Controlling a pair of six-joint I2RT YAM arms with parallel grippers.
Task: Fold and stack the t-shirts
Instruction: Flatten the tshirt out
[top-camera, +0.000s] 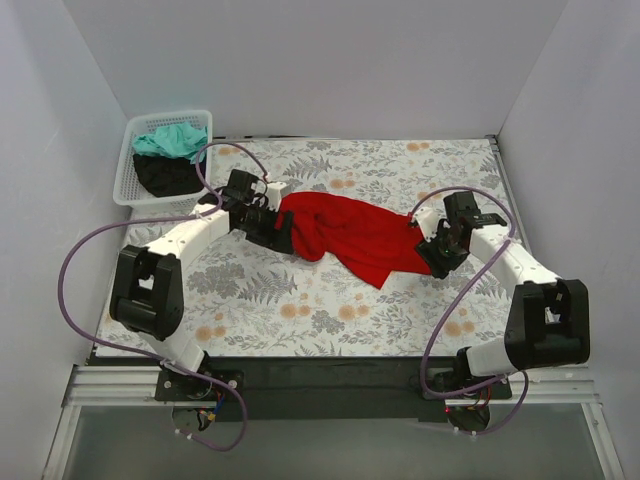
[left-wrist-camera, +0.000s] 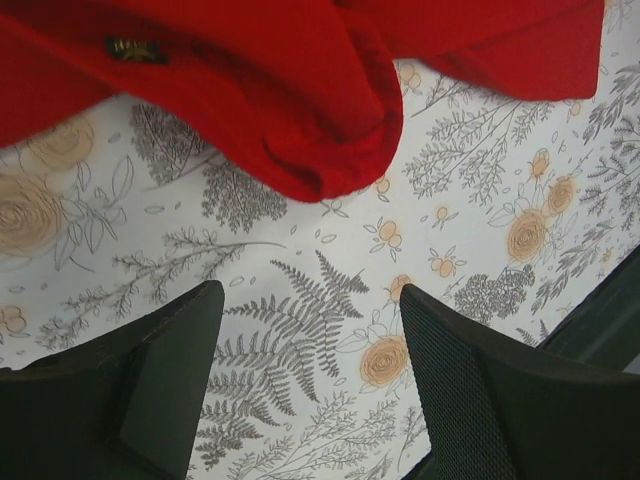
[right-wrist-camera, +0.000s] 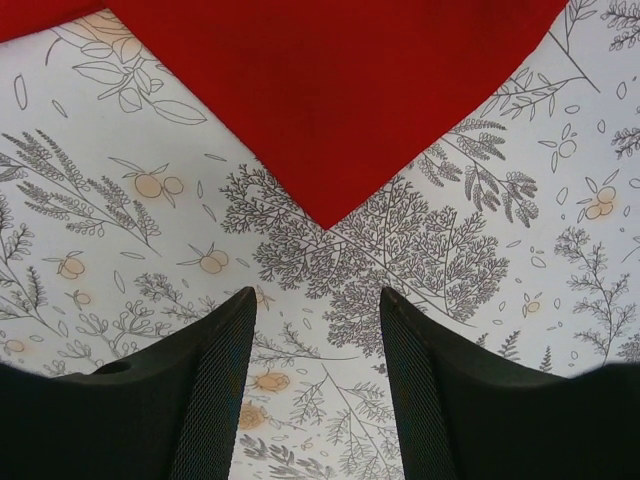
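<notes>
Basket (top-camera: 124, 175) behind-left of t-shirt (top-camera: 350, 232)

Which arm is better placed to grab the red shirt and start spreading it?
Probably the right. A flat corner of the red t-shirt points straight at the gap of the open right pincer; the open left pincer faces a thick rolled fold.

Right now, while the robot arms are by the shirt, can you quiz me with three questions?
1. What colour is the crumpled cloth t-shirt on the flower-patterned table? A red, B yellow, C white.
2. True or false: the left gripper and the right gripper are both open and empty.
3. Fill in: the teal cloth shirt and the black cloth shirt lie in the white plastic lattice ____.
Key: 1 A; 2 true; 3 basket.
</notes>
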